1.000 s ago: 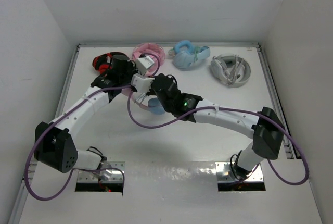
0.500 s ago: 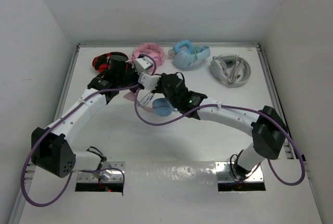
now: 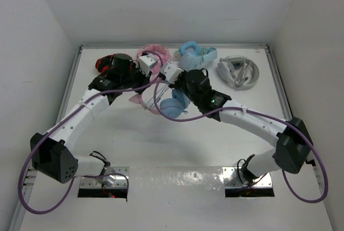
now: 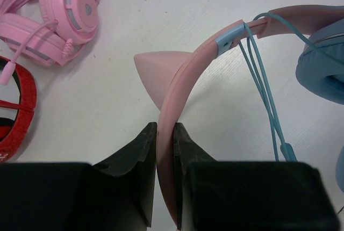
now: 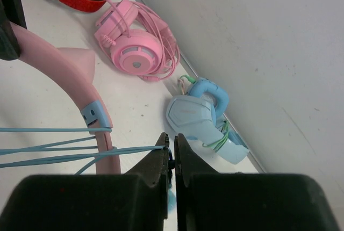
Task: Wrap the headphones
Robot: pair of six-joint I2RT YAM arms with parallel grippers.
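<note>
The headphones hang above mid-table, with a light blue ear cup (image 3: pixel 173 107) and a pink cat-ear headband (image 4: pixel 185 72). My left gripper (image 4: pixel 165 134) is shut on the headband just below the cat ear (image 4: pixel 156 70). My right gripper (image 5: pixel 172 151) is shut on the thin light blue cable (image 5: pixel 107 152) and holds it up above the table. Several cable strands (image 4: pixel 263 86) run across the headband near its blue joint (image 5: pixel 91 114). The second ear cup shows beside the first, just left of the right arm.
Other pairs lie along the back wall: a red one (image 3: pixel 106 63), an all-pink one (image 3: pixel 154 55), an all-light-blue one (image 3: pixel 194 57) and a white-grey one (image 3: pixel 238 71). Walls close in the table on the left, back and right.
My right gripper has moved back and to the right, drawing the cable with it. The headphones have shifted right. My left gripper has kept its hold on the headband.
</note>
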